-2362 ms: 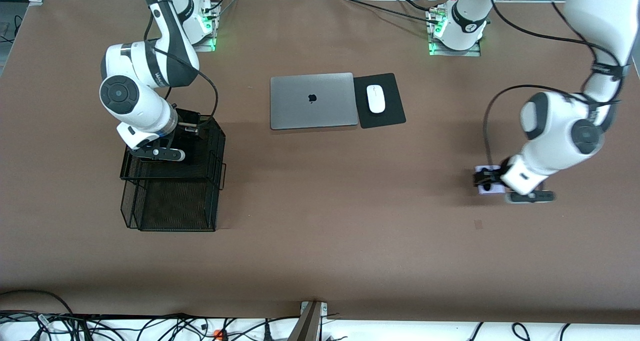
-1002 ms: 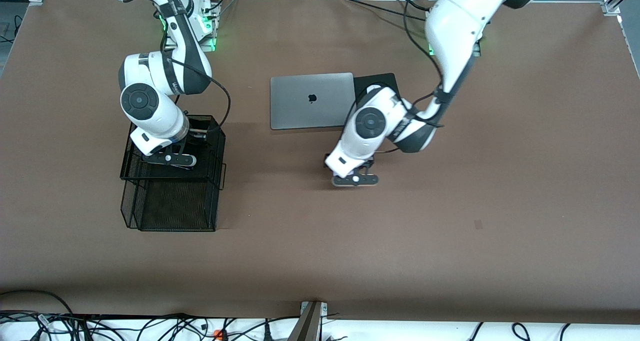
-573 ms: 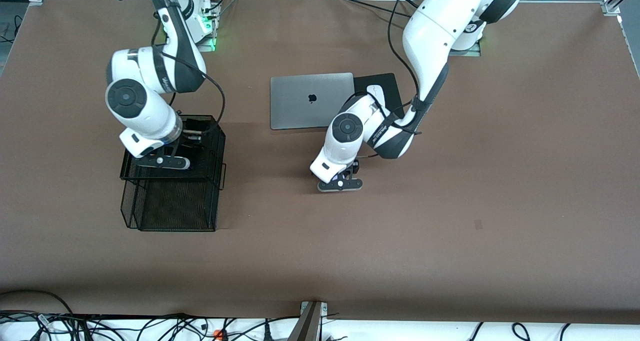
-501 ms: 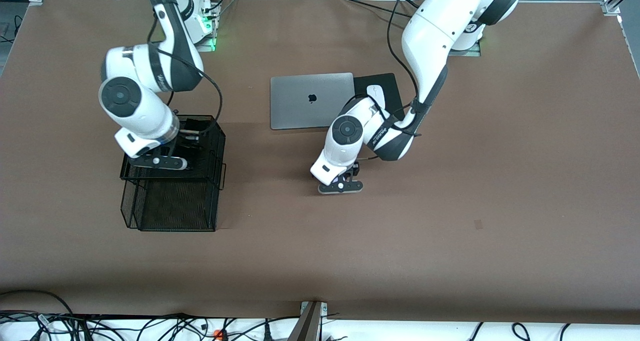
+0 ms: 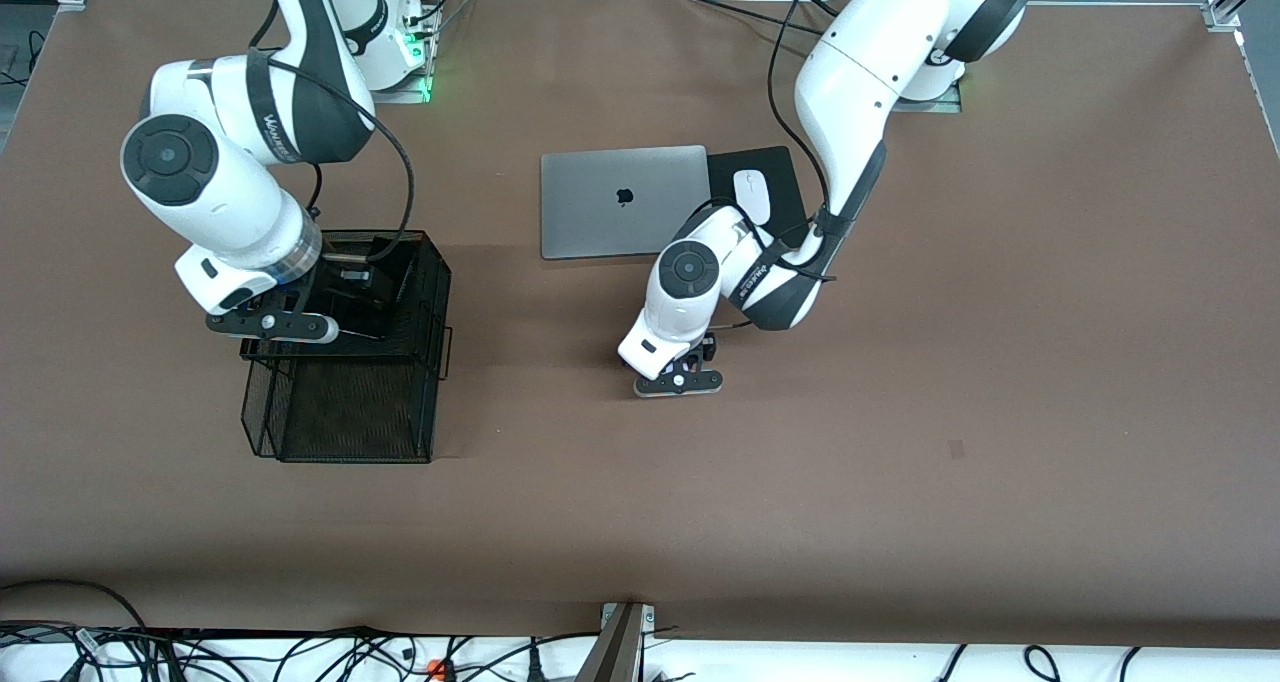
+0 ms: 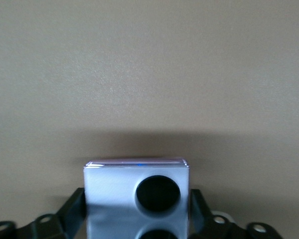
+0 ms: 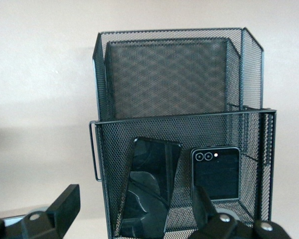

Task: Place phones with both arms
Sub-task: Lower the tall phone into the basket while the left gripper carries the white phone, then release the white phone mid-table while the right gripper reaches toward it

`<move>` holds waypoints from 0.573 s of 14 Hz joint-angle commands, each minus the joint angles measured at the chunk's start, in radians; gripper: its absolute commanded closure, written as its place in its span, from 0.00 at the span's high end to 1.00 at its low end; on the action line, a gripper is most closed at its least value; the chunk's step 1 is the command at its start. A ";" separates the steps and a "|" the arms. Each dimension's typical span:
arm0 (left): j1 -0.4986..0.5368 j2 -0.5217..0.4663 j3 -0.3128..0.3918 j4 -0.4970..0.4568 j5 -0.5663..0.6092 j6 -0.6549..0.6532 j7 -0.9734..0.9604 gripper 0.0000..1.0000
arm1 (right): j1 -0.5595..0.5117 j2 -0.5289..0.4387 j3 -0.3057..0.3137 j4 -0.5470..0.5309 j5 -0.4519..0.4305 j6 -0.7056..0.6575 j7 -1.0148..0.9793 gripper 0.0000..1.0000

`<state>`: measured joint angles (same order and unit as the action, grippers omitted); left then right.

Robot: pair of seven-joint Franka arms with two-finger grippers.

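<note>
The lilac phone [image 6: 136, 196] was apparently just released on the counter [image 5: 900, 442] by the spread left pincer [image 5: 678, 382]; the right pincer [image 5: 272, 324], spread, was raised over the basket [image 5: 345, 417].

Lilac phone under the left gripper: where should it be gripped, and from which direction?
Grip the lilac phone across its two straight side edges, coming straight down from above. It seems to lie flat on the table, lens side up, so only the edges offer parallel faces. The left gripper already straddles it, one finger at each side edge, jaws open. Avoid pressing on the lenses.
</note>
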<state>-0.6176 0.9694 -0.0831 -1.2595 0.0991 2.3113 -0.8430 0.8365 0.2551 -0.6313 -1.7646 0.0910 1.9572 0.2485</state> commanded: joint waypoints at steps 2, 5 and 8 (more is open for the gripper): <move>-0.082 0.006 0.077 0.034 0.030 -0.026 -0.082 1.00 | -0.065 0.007 -0.004 0.135 0.075 -0.140 -0.032 1.00; -0.064 -0.029 0.079 0.037 0.031 -0.142 -0.071 1.00 | -0.143 0.067 -0.004 0.264 0.205 -0.279 -0.054 1.00; -0.022 -0.067 0.079 0.028 0.036 -0.191 -0.058 1.00 | -0.191 0.131 -0.002 0.348 0.246 -0.336 -0.104 1.00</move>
<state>-0.6673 0.9447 0.0000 -1.2204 0.1079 2.1713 -0.9024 0.6859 0.3057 -0.6385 -1.5181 0.2950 1.6800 0.1755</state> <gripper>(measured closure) 0.000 0.000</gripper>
